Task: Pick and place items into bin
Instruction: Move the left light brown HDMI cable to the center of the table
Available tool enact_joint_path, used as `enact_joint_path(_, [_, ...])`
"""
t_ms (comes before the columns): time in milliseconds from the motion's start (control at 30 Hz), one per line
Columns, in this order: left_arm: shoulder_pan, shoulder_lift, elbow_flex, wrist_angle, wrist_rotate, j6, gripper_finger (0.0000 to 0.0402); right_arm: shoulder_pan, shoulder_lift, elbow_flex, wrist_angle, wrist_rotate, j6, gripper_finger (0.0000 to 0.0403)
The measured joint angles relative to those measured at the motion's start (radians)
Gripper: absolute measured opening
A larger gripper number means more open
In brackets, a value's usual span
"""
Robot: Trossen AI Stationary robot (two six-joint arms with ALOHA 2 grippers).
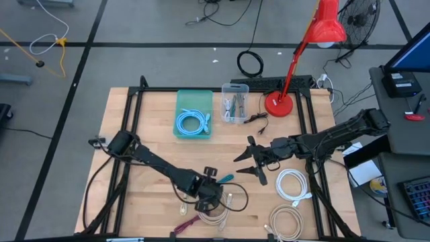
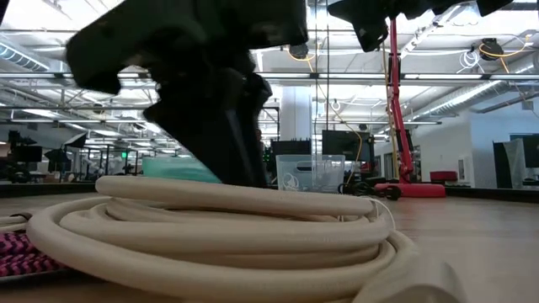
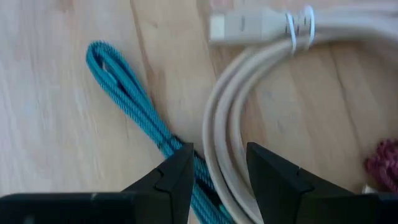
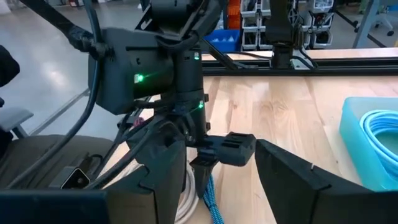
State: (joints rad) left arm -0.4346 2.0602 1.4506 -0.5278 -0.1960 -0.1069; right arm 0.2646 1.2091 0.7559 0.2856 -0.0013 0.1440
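Note:
A beige coil (image 1: 213, 216) lies flat on the table near the front edge, with a white-tied plug (image 3: 249, 28) at one side. My left gripper (image 3: 219, 152) hangs open just over it, pointing steeply down. Its fingers stand on either side of the coil's strands (image 3: 224, 124), without a visible touch. A teal cord (image 3: 124, 87) runs under one finger, and a maroon cord (image 1: 185, 225) lies beside the coil. A light blue coil (image 1: 193, 122) rests in the teal bin (image 1: 179, 101). My right gripper (image 1: 245, 168) waits open above mid-table.
A white coil (image 1: 293, 185) and another beige coil (image 1: 285, 222) lie at the front right. Beside the bin stands a clear container (image 1: 235, 103). A red lamp (image 1: 279, 104) with a black cord stands at the back right.

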Motion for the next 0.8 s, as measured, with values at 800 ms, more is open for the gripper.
enact_joint_path(800, [-0.019,0.011,0.0,0.082,0.039,-0.005,0.0152,-0.001,0.0,0.0,-0.01,0.0,0.0,0.0187])
